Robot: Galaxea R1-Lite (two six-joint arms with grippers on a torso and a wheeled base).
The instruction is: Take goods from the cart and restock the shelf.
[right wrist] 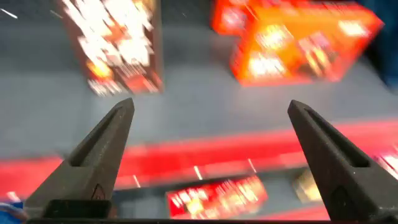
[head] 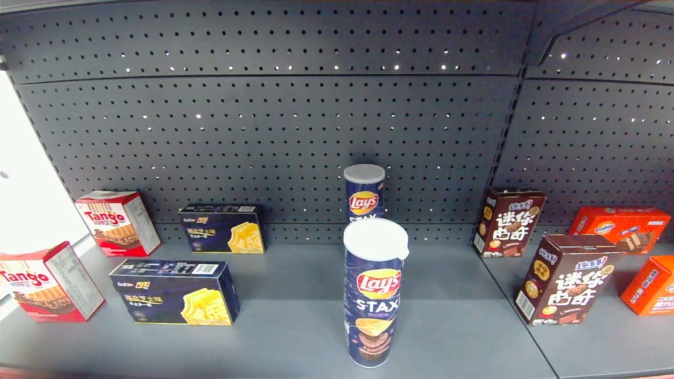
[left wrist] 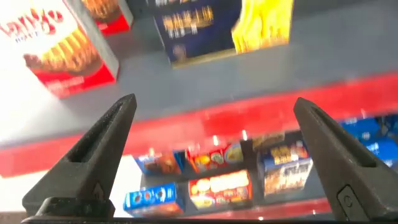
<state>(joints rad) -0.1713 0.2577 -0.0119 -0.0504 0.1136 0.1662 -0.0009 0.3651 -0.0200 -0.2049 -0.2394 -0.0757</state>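
The front chip can (head: 375, 295) stands upright near the front edge of the shelf (head: 295, 279), with a second can (head: 364, 193) behind it by the back wall. The labels face forward, I think for display. My left pincer (left wrist: 214, 98) and right pincer (right wrist: 210, 102) are both spread and hold nothing.

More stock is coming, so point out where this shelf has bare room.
Bare stretches: between the front chip can and the front brown box, and between the front blue box and that can. Crowded: the left end by the red boxes, the right end by the orange boxes.
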